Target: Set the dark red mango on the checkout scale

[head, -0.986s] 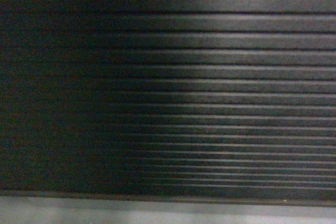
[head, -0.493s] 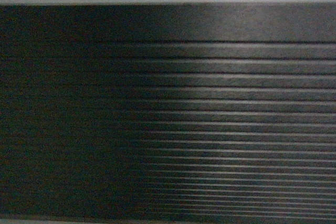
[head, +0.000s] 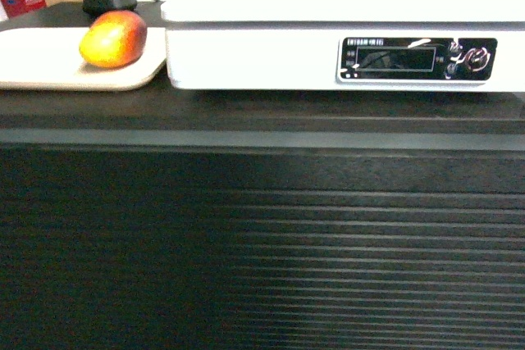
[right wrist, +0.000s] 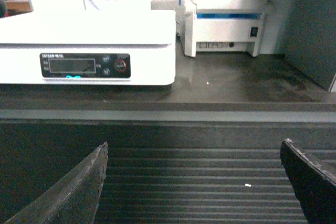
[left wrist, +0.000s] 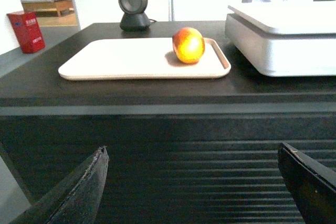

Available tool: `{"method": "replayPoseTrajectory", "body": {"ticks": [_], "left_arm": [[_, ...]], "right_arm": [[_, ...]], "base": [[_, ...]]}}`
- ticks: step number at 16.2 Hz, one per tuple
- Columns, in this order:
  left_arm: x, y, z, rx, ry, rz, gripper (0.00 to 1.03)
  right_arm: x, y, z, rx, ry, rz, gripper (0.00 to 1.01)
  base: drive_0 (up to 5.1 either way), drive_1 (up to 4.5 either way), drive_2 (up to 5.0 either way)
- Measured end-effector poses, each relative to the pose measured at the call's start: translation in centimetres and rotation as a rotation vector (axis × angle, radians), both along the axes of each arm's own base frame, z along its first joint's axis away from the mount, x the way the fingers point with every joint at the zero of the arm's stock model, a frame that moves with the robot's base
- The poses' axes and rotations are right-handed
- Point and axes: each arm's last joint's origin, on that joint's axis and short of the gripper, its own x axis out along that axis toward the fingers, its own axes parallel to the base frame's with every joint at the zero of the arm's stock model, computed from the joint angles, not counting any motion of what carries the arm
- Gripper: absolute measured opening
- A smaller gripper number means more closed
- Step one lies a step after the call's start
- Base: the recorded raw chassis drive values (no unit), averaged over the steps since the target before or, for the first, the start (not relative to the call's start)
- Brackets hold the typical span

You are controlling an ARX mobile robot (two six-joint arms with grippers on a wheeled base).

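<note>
1. One dark red mango (head: 114,38) lies on its side on a beige tray (head: 49,71), at about 10 o'clock in the head view; its skin runs from red at the top to orange-yellow lower down.
2. In the left wrist view the mango (left wrist: 188,45) sits near the tray's (left wrist: 105,61) right end, around 12 o'clock, apart from the scale.
3. The scale (head: 262,55) is white, with a flat platform on top; it stands just beside the tray's right edge, filling the head view from 12 to 2 o'clock. Nothing rests on the platform part that shows.
4. Its dark display strip (head: 417,59) with buttons faces the camera at about 2 o'clock; in the right wrist view the same strip (right wrist: 85,65) sits at 10 o'clock.
5. Tray and scale both stand on the checkout (head: 262,227), whose dark ribbed front fills the lower half of every view.
6. The left gripper (left wrist: 194,187) is released, jaws spread wide at 7 and 5 o'clock of its own view, holding nothing, below the countertop edge and in front of the ribbed panel.
7. The right gripper (right wrist: 194,187) is likewise spread wide and empty, in front of the panel.
8. A black round-headed device (left wrist: 134,8) stands behind the tray at 11 o'clock in the left wrist view; a red box (left wrist: 26,31) at 10 o'clock.
9. A white printer-like machine (right wrist: 226,19) stands behind the scale, at 1 o'clock in the right wrist view.
</note>
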Motion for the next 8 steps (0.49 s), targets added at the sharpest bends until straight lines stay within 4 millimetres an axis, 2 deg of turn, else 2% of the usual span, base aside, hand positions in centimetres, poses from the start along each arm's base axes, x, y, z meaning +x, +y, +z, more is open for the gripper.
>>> {"method": "replayPoseTrajectory", "body": {"ticks": [8], "left_arm": [[0.00, 0.00, 0.03, 0.000, -0.003, 0.000, 0.98]], "right_arm": [[0.00, 0.00, 0.04, -0.001, -0.005, 0.001, 0.98]], "base": [[0.0, 0.00, 0.0]]}}
